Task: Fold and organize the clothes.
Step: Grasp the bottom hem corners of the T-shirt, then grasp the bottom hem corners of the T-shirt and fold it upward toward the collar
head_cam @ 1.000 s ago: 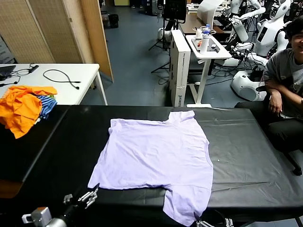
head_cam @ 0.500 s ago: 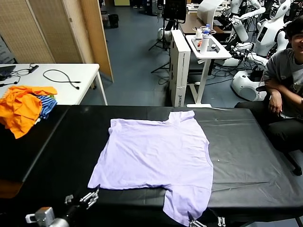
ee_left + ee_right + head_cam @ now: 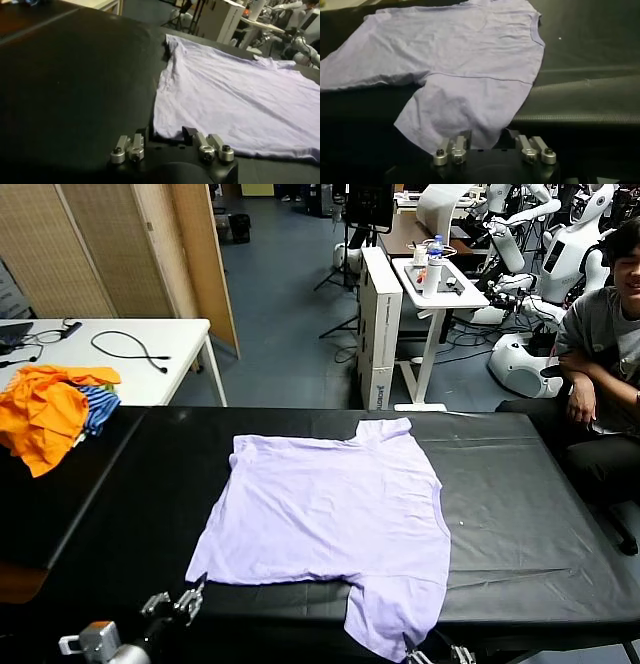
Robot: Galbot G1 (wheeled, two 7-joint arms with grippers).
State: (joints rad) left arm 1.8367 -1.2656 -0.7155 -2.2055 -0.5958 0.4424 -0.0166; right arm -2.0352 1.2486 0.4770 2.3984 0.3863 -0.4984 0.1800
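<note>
The pale lavender T-shirt [image 3: 330,504] lies spread flat on the black table [image 3: 530,484], collar at the right side. One sleeve hangs over the near edge. My left gripper [image 3: 185,604] is at the shirt's near left hem corner. In the left wrist view that corner [image 3: 167,131] sits between the fingers of the left gripper [image 3: 166,134], which is closing on it. My right gripper [image 3: 432,654] is low at the near edge, under the hanging sleeve. In the right wrist view the sleeve's edge [image 3: 480,132] lies in the right gripper [image 3: 487,137], closing on the fabric.
A heap of orange and blue-striped garments [image 3: 45,409] lies at the table's far left. A white side table [image 3: 150,344] with a black cable stands behind it. A seated person [image 3: 600,354] is at the far right, with robots and a cart behind.
Both grippers have gone from open to closing at the shirt's near edge. The left one sank a little and the right one hardly moved. The shirt has not moved.
</note>
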